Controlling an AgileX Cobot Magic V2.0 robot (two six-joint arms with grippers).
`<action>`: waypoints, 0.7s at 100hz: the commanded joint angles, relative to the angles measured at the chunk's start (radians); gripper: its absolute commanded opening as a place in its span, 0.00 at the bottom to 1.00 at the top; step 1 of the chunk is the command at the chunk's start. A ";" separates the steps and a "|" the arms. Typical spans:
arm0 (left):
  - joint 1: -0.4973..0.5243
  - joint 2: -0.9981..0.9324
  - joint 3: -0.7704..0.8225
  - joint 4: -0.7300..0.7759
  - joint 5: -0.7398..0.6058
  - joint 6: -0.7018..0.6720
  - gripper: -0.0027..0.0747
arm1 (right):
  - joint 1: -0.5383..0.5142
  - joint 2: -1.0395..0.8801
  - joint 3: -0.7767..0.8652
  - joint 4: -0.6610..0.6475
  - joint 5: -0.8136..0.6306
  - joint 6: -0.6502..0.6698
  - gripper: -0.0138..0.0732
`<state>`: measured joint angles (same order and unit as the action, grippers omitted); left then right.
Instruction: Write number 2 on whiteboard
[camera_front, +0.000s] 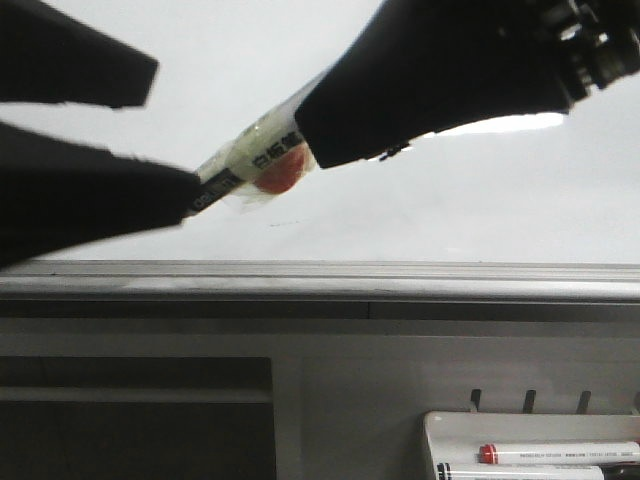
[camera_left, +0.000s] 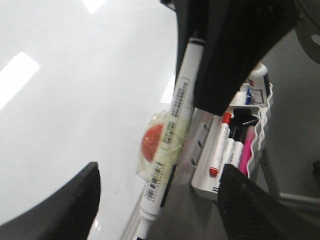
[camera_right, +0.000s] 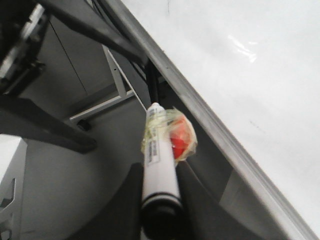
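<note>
The whiteboard (camera_front: 450, 200) is glossy white with a bright reflection; no "2" shows on it, only faint specks. It also shows in the left wrist view (camera_left: 75, 100) and the right wrist view (camera_right: 260, 60). My right gripper (camera_front: 310, 140) comes in from the upper right, shut on a white marker (camera_front: 255, 145) that has a red disc (camera_front: 280, 170) taped to it. The right wrist view shows the fingers (camera_right: 132, 190) clamping the marker's barrel (camera_right: 159, 165). My left gripper (camera_front: 175, 128) is open, its jaws wide apart on either side of the marker's free end (camera_left: 152, 200).
The board's grey metal ledge (camera_front: 320, 280) runs across below the marker. A small white marker tray (camera_front: 440, 430) with several markers sits at the lower right, also in the left wrist view (camera_left: 205, 180). A dark recess (camera_front: 130, 420) lies at the lower left.
</note>
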<state>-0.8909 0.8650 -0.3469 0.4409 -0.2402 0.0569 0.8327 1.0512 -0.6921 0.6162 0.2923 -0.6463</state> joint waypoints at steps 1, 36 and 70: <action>0.021 -0.081 -0.024 -0.058 -0.011 -0.012 0.64 | -0.021 -0.027 -0.034 -0.004 -0.092 -0.008 0.08; 0.194 -0.264 -0.024 -0.257 0.021 -0.012 0.01 | -0.154 -0.025 -0.102 -0.021 -0.105 -0.008 0.08; 0.243 -0.264 -0.024 -0.336 -0.066 -0.012 0.01 | -0.185 0.002 -0.134 -0.023 -0.060 -0.008 0.08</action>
<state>-0.6514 0.6024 -0.3469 0.1222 -0.1999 0.0552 0.6536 1.0653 -0.7883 0.5918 0.2807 -0.6463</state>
